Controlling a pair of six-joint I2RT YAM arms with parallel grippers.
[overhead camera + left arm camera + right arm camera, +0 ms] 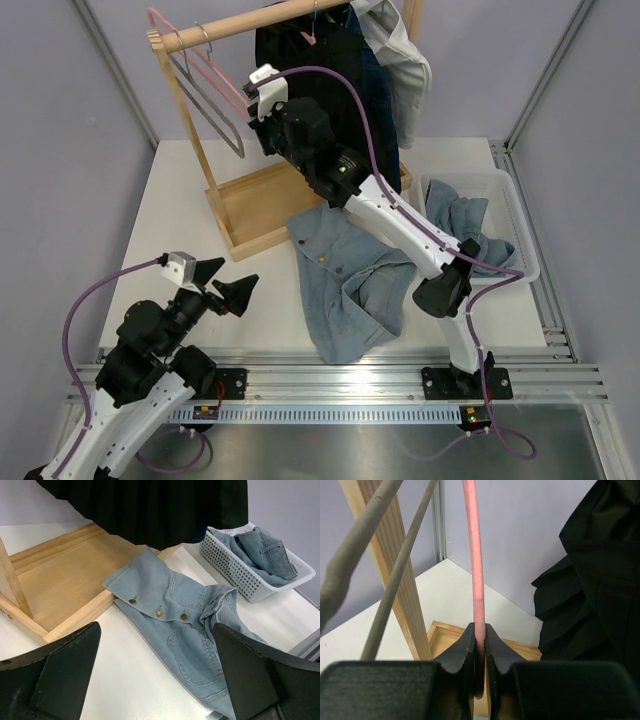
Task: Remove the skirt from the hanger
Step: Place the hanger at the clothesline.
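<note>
A light-blue denim skirt (pixel 345 285) with brass buttons lies crumpled on the table in front of the wooden rack, off any hanger. It also shows in the left wrist view (pixel 185 615). A bare pink hanger (pixel 213 76) hangs on the rack's rail. My right gripper (pixel 252 102) is shut on the pink hanger's bar (pixel 474 555), with the bar pinched between the fingers (pixel 479 640). My left gripper (pixel 226 281) is open and empty, high over the table just left of the skirt (pixel 156 630).
A grey hanger (pixel 205 95) hangs beside the pink one. A black garment (pixel 320 50) and a pale shirt (pixel 405 65) hang on the rail. The rack's wooden base (pixel 250 205) sits behind the skirt. A white basket (pixel 522 235) at right holds denim clothes (pixel 458 218).
</note>
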